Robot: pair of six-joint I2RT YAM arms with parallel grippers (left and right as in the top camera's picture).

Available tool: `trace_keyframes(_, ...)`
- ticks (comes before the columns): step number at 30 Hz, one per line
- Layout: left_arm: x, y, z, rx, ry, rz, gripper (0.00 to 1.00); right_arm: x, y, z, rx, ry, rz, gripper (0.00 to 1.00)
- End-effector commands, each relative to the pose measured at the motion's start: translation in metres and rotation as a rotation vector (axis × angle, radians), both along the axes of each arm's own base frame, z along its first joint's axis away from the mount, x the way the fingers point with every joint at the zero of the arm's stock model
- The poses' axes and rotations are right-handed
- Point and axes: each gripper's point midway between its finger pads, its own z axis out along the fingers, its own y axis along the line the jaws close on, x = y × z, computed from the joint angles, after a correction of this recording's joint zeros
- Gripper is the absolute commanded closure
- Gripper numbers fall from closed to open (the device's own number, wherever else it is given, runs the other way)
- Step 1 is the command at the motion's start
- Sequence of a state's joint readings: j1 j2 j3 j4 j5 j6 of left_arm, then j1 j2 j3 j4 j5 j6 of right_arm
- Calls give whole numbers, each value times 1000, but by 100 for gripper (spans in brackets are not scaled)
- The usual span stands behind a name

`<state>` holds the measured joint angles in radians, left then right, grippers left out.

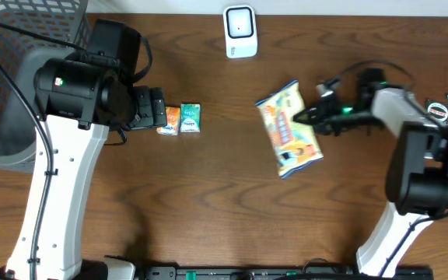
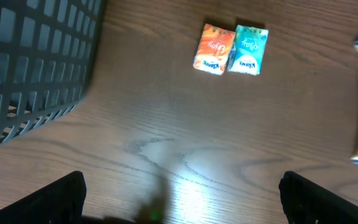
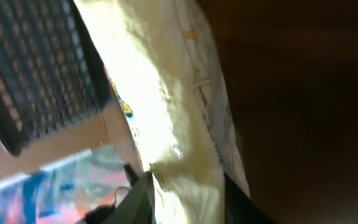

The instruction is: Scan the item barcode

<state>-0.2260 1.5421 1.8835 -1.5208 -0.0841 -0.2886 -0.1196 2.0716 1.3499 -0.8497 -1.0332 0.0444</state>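
At bag (image 1: 288, 128) edge, R fingers (image 3: 137, 200) blurred, grip unclear, L fingers (image 2: 48, 202) wide.

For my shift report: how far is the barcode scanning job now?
Done: nothing that shows; the snack bag lies on the table, away from the scanner. In hand: the right pincer is at the bag's edge; grip unclear. Left: lift it, show its barcode to the scanner.
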Motion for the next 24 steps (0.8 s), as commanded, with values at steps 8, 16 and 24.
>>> trace_keyframes(8,-1,1,-1,5,6,6,2,12,-72,52,-458,30,23,75)
trace_keyframes(16,-1,1,-1,5,6,6,2,0,-60,28,-952,74,146,73)
trace_keyframes(24,-1,1,-1,5,6,6,2,-12,-30,-28,-1033,56,163,76)
